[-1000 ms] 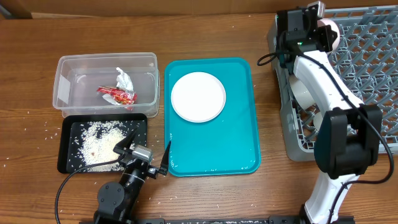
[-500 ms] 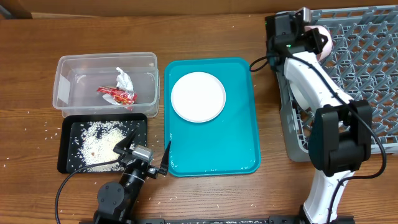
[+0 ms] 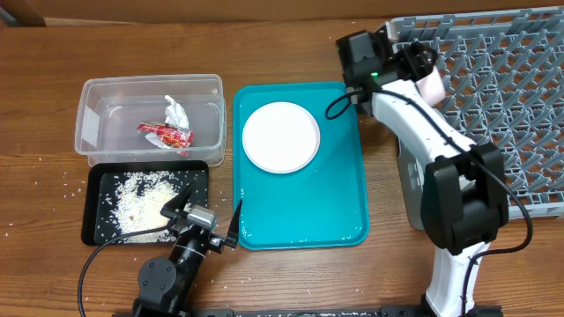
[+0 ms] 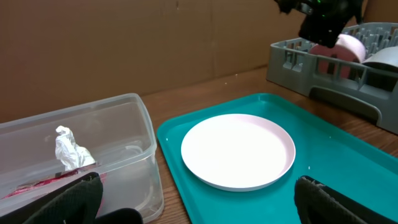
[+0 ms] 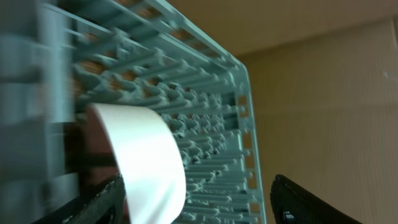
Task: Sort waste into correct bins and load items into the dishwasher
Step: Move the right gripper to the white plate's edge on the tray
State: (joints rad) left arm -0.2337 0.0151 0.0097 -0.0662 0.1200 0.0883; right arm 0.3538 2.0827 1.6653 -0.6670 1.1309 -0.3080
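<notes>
The red-and-white wrapper point(image 3: 166, 134) in the clear tub point(image 3: 97, 114) carries print too small to read. The right arm point(image 3: 414, 114) reaches over the far left corner of the rack point(image 3: 493, 79). The right fingers point(image 5: 305, 199) are spread, with a white cup point(image 5: 146, 155) tipped over just beside one of them. The left arm point(image 3: 167, 273) sits low at the near edge of the counter point(image 3: 53, 53), the left fingers point(image 4: 68, 199) wide apart, facing the plate point(image 3: 280, 136) on the teal tray point(image 3: 300, 211).
</notes>
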